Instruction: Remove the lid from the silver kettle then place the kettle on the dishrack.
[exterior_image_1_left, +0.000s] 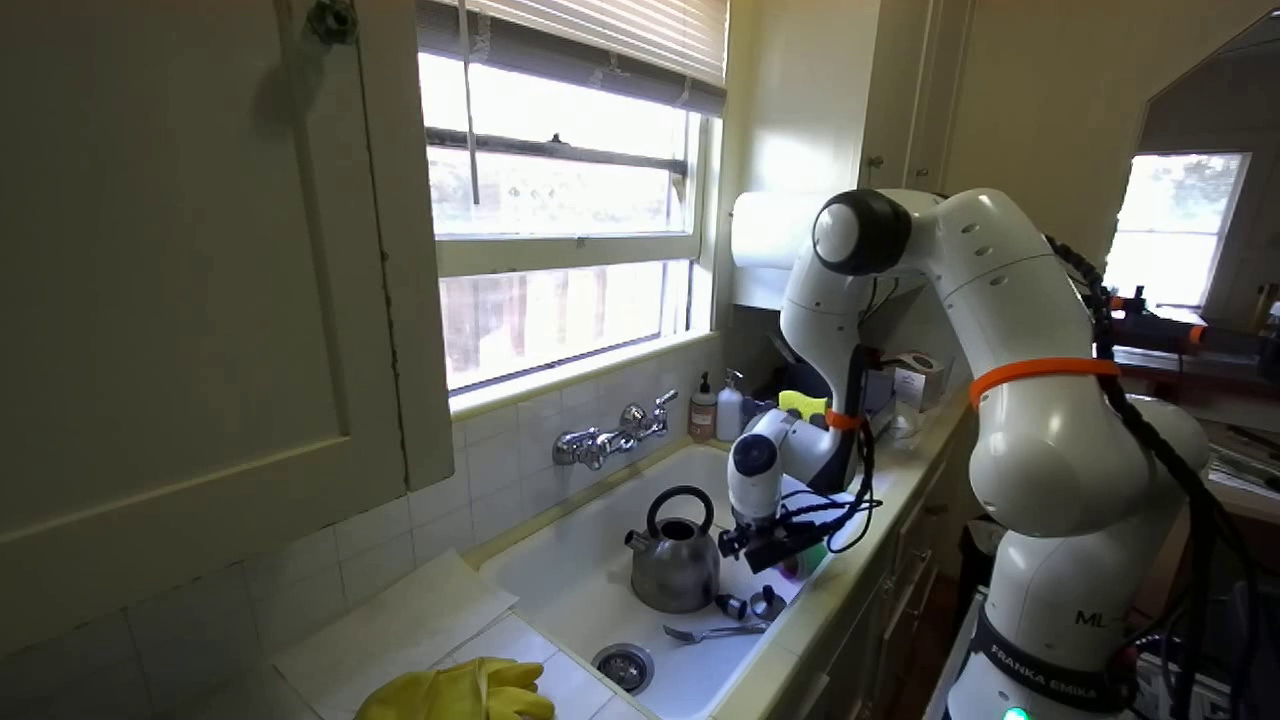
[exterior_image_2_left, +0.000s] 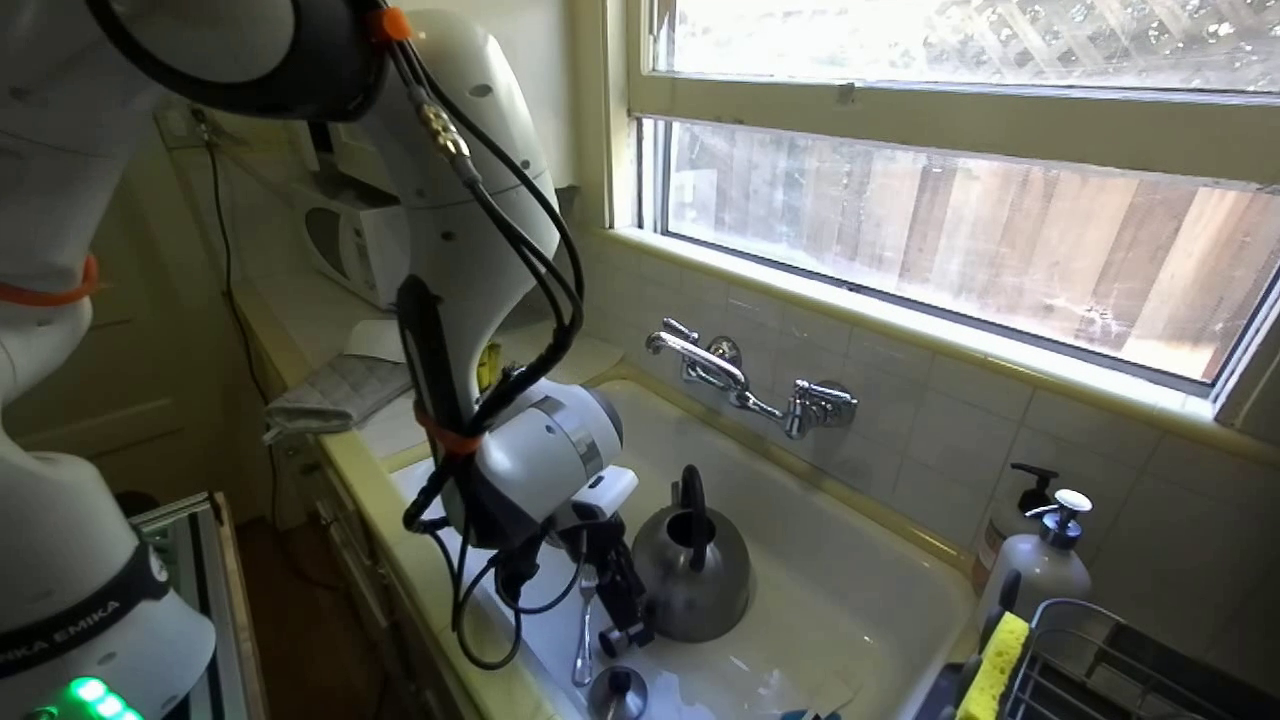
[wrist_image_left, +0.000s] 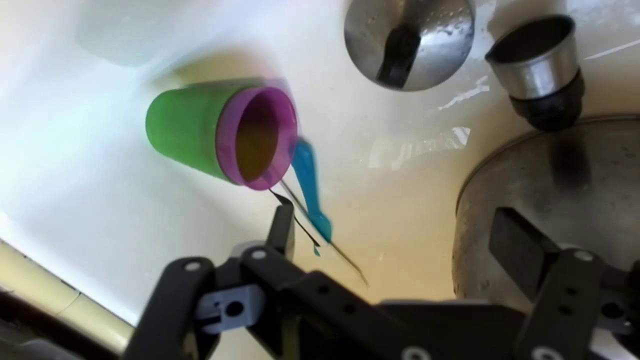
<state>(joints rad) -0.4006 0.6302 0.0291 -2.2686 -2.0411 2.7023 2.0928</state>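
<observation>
Wrist view showed the claw (wrist_image_left: 402, 242) with its fingers (wrist_image_left: 282, 232) spread wide and nothing gripped. The silver kettle (exterior_image_1_left: 675, 575) stood uncovered in the sink (exterior_image_1_left: 560, 560), and what looked like its lid (wrist_image_left: 410, 45) lay loose near it, so the step in hand was probably taking hold of the kettle. Doing that well seemed to call for bringing the claw over the dark arched handle (exterior_image_1_left: 681, 491), setting one finger on each side of the bar, and closing near its crown so the body would hang level; the smooth rounded side would likely slip. Height to clear the sink's edge would matter on the way to the dishrack (exterior_image_2_left: 1120, 660).

In both exterior views the kettle sat upright just beside the claw, between it and the faucet (exterior_image_1_left: 597, 447). One fingertip overlapped the kettle's body from the wrist; whether they touched could not be told.
</observation>
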